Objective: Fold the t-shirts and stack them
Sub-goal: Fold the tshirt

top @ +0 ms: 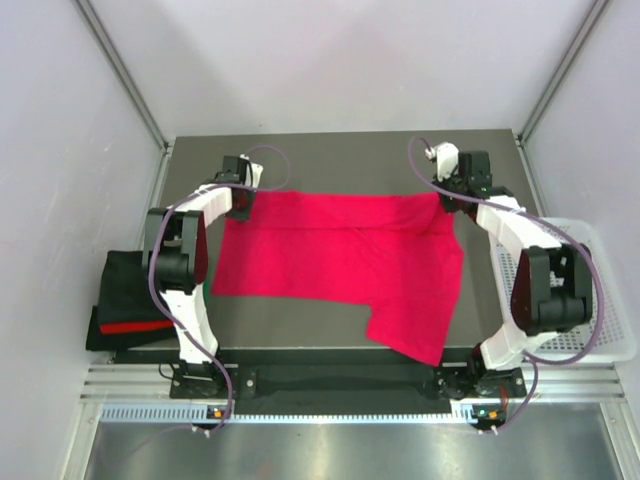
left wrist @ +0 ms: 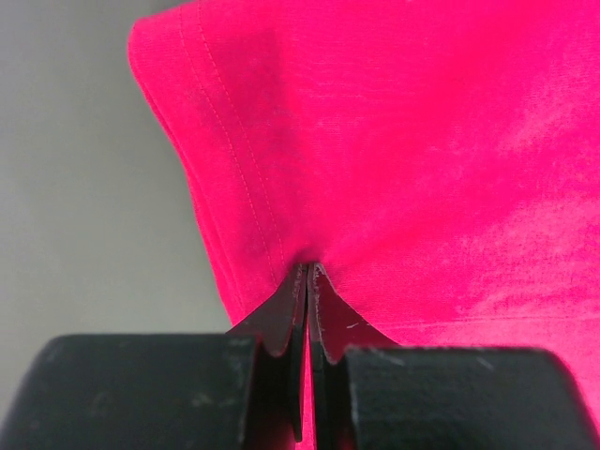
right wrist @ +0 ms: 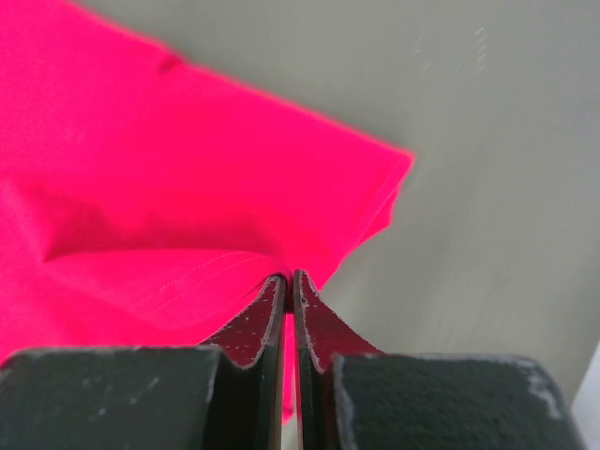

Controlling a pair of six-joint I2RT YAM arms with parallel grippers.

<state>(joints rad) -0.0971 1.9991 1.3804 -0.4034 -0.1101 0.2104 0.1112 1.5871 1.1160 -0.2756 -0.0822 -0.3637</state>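
Red shirt [top: 340, 260] held at 2 far corners.
L to R: folded pile [top: 125, 300] sits by the table's [top: 330, 160] left edge; left gripper [left wrist: 307, 272] squeezes a hem corner; shirt lies spread on the table; right gripper [right wrist: 288, 278] squeezes the other corner. Cloth looks soft, light & floppy, so corners & hems seem best to hold.

t-shirt [top: 340, 262]: plain magenta-red | pile [top: 125, 300]: black, red band | basket [top: 622, 330]: white mesh | table [top: 340, 160]: grey
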